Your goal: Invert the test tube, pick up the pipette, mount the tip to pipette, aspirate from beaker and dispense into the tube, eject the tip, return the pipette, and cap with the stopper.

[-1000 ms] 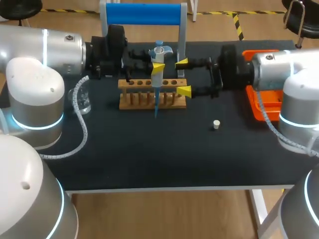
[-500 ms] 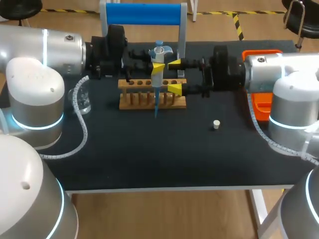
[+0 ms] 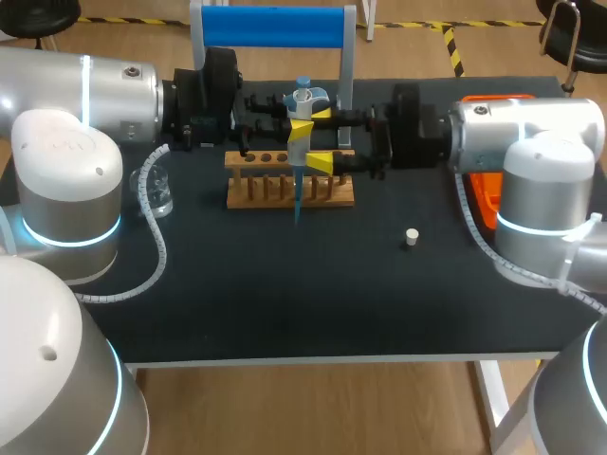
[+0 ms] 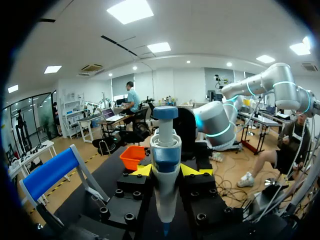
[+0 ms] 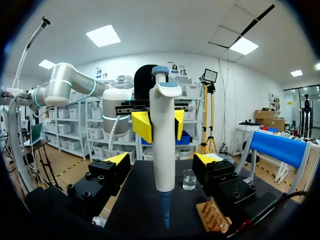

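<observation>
The wooden rack (image 3: 275,192) is standing on the dark tabletop (image 3: 285,294) toward 12 o'clock. Its row of holes is showing, but what, if anything, is sitting in them is too small to tell. The glass beaker (image 3: 159,192) is standing well apart at the rack's 9 o'clock, and its fill cannot be told from here. The orange tray (image 3: 482,204) is lying at the 3 o'clock edge, largely hidden under the right arm, so its contents are not showing.

The left gripper (image 4: 166,170) is holding the pipette (image 3: 298,152) upright, jaws clenched on its body from both sides. The blue tip (image 3: 297,201) is hanging down in front of the rack's middle. The right gripper (image 3: 321,138) is sitting at the pipette's 3 o'clock with its jaws released, one yellow finger on either side of the pipette's line. I cannot tell whether either is touching it. The small white stopper (image 3: 411,237) is lying on the tabletop at the rack's 4 o'clock.

Compared with a second ago, the right arm has been travelling toward 9 o'clock. Its yellow tips have gone from the rack's right end to just beside the pipette, and it is covering more of the tray. The left arm, pipette, beaker and stopper are staying put.
</observation>
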`<state>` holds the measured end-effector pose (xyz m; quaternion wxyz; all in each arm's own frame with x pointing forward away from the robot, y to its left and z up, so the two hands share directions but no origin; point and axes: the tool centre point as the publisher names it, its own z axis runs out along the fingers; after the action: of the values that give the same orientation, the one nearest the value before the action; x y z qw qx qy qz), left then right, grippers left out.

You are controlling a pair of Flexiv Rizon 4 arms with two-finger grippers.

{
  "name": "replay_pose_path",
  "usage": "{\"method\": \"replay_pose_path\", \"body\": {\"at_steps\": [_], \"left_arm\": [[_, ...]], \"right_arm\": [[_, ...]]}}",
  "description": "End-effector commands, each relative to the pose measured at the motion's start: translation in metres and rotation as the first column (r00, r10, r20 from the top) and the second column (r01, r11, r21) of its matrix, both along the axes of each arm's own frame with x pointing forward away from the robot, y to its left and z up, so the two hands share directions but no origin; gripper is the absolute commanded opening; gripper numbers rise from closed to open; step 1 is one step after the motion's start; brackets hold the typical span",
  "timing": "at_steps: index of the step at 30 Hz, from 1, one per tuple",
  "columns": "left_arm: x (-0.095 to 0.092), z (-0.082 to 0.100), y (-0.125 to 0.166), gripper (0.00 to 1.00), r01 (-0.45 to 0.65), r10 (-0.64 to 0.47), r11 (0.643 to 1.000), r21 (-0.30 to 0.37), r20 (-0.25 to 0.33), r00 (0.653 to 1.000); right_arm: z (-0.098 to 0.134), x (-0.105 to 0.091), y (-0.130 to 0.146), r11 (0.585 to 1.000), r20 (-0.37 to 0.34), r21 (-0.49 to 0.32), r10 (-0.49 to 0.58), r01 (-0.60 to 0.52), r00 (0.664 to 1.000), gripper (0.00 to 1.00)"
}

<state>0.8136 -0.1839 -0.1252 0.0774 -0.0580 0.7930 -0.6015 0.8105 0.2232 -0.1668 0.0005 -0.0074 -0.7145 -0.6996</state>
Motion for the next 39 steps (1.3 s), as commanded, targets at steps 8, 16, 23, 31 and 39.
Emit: {"method": "replay_pose_path", "body": {"at_steps": [8, 16, 23, 31, 39], "left_arm": [[-0.001, 0.001, 0.0, 0.0, -0.001, 0.001, 1.0, 0.0, 0.0, 1.0], [-0.001, 0.001, 0.0, 0.0, -0.001, 0.001, 1.0, 0.0, 0.0, 1.0], [-0.001, 0.001, 0.0, 0.0, -0.001, 0.001, 1.0, 0.0, 0.0, 1.0], [-0.001, 0.001, 0.0, 0.0, -0.001, 0.001, 1.0, 0.0, 0.0, 1.0], [-0.001, 0.001, 0.0, 0.0, -0.001, 0.001, 1.0, 0.0, 0.0, 1.0]], "right_arm": [[-0.002, 0.003, 0.019, 1.0, 0.0, 0.006, 0.01, -0.01, 1.0, 0.77], [-0.003, 0.007, 0.028, 1.0, -0.003, 0.011, 0.015, -0.015, 1.0, 0.72], [-0.002, 0.008, 0.031, 1.0, -0.003, 0.018, 0.023, -0.023, 1.0, 0.67], [0.001, 0.008, 0.032, 0.999, 0.003, 0.031, 0.028, -0.028, 1.0, 0.56], [0.005, 0.006, 0.032, 0.999, 0.011, 0.038, 0.036, -0.036, 0.999, 0.49]]}}
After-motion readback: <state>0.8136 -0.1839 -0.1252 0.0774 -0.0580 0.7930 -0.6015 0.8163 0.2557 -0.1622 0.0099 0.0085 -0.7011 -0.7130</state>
